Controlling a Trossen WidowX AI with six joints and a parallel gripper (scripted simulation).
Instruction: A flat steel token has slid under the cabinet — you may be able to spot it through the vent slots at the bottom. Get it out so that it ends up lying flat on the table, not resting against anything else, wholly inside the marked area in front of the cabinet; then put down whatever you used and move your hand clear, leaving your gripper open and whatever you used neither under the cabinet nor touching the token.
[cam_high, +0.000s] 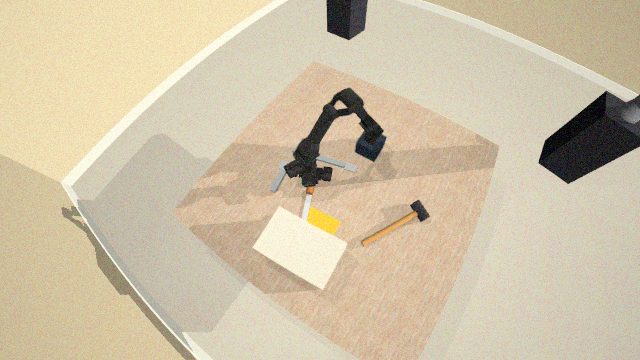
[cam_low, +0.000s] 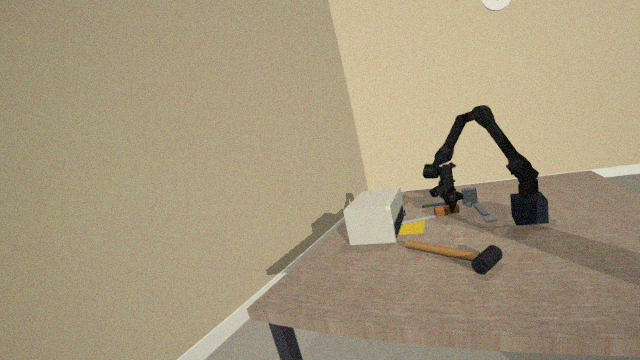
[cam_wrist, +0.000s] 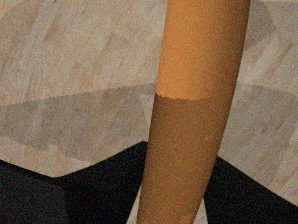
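Note:
My gripper (cam_high: 310, 184) (cam_low: 452, 208) is low over the table, shut on the orange handle (cam_high: 310, 191) (cam_low: 440, 211) (cam_wrist: 196, 100) of a tool with a long, flat, pale blade (cam_high: 307, 205) (cam_low: 421, 219). The blade points at the white cabinet (cam_high: 300, 247) (cam_low: 370, 217) and reaches its front; whether its tip is underneath is hidden. The yellow marked area (cam_high: 325, 221) (cam_low: 412, 228) lies in front of the cabinet, beside the blade. The steel token is not visible in any view.
A mallet (cam_high: 389, 228) (cam_low: 442, 250) with a wooden handle and black head lies beyond the marked area. Grey bar pieces (cam_high: 337, 163) (cam_high: 277, 181) (cam_low: 483, 211) lie on either side of the gripper, partly hidden by it in the top view.

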